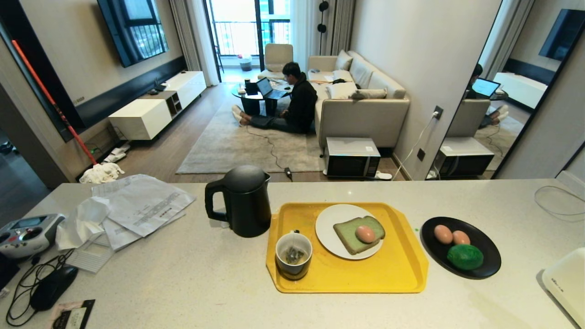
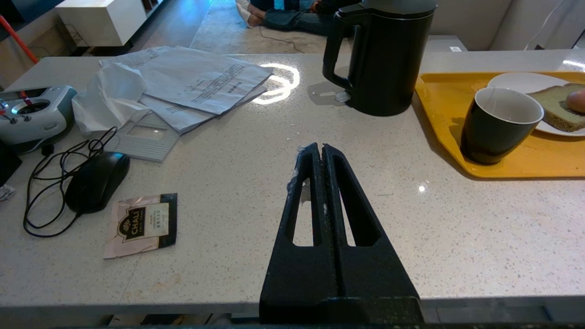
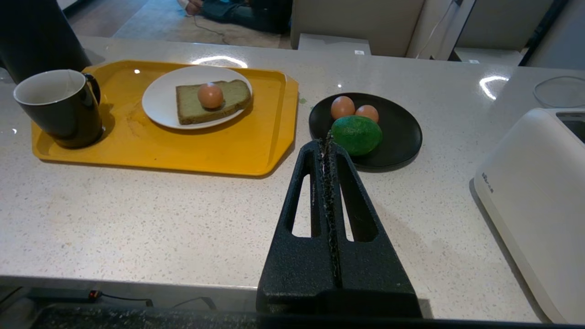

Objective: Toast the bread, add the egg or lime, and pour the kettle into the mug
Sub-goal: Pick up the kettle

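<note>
You have both arms parked at the near edge of the surface (image 1: 192, 283), outside the head view. The left gripper (image 2: 318, 148) has its fingers clenched together on nothing, over bare surface near the kettle. The right gripper (image 3: 327, 142) is the same, fingers pressed tight and empty, pointing toward the black plate.

On your yellow tray (image 1: 393, 274), in the middle of the surface, the bread (image 1: 352, 235) lies flat on a white plate (image 1: 327, 219) at the tray's far side. An egg (image 1: 364, 234) sits on top of the slice. The mug (image 1: 293, 255) stands upright in the tray's near left corner, with a tea bag inside it; no liquid can be made out around the bag.

The kettle (image 1: 244, 201) stands upright just left of the tray, off it, its handle turned to the left and its lid down.

To the right of the tray, apart from it, you have a black plate (image 1: 486, 256). It holds two more eggs (image 1: 442, 234) side by side at the far side and the lime (image 1: 465, 257) nearer, touching or almost touching them. A white toaster (image 3: 539, 201) sits at the right edge of the surface, near side.

At the far left lie loose papers (image 1: 141, 203), a remote controller (image 1: 25, 233), a computer mouse (image 2: 97, 180) with its cable, and a tea sachet (image 2: 141, 224). Beyond the surface, a person (image 1: 299, 100) sits on a rug at a laptop.
</note>
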### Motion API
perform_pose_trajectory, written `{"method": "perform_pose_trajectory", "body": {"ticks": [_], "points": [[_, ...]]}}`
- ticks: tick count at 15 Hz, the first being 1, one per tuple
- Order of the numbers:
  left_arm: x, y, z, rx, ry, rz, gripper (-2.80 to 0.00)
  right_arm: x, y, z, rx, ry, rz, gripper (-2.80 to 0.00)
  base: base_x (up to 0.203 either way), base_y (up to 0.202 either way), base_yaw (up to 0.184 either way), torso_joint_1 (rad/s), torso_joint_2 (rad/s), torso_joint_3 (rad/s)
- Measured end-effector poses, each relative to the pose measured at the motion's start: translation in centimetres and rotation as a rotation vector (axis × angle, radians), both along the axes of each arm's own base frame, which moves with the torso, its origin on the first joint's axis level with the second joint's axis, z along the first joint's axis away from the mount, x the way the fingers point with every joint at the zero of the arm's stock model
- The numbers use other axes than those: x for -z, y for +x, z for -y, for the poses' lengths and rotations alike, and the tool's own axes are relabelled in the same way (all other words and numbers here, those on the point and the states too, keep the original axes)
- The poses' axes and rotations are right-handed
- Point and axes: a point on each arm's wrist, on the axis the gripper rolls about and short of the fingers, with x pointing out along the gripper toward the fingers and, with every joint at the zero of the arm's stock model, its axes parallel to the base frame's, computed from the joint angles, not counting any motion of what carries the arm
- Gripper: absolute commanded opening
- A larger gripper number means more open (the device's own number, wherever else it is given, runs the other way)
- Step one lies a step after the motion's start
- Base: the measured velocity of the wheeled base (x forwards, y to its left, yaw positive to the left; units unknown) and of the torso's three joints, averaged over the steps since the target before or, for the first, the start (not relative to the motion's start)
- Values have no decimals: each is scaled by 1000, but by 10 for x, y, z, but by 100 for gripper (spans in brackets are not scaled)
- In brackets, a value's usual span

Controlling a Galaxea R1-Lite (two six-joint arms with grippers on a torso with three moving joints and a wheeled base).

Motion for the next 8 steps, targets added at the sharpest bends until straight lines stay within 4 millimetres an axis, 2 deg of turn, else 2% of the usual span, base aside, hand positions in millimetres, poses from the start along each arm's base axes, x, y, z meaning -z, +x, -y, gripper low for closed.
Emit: {"method": "perform_pose_trajectory", "body": {"ticks": [8], "points": [[0,0,0,0,0,0,-280,0,0,0,0,0,0,-280,0,0,0,0,0,0]]}}
